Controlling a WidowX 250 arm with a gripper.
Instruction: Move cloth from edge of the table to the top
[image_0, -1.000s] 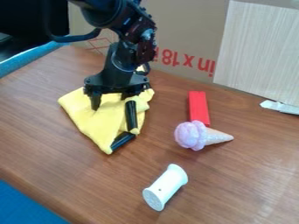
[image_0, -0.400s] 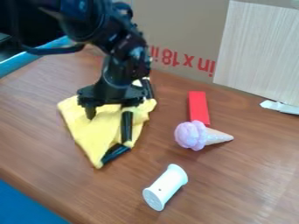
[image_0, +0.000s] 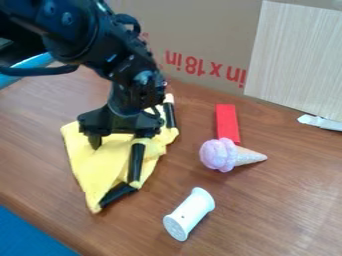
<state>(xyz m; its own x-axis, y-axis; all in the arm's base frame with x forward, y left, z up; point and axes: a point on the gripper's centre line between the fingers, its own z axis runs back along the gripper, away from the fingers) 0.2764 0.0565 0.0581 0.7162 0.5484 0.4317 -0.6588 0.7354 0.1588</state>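
End effector (image_0: 119, 136) hides part of yellow cloth (image_0: 97, 172).

Right of your hand (image_0: 120, 135) is a red block (image_0: 227, 121), with a toy ice cream cone (image_0: 230, 155) at its near end and a whitish object (image_0: 320, 121) farther right. Nearer you than the hand are a white spool (image_0: 189, 214) and, off left, something blue (image_0: 30, 234). Behind stand cardboard (image_0: 200, 30) and a pale panel (image_0: 300, 55).
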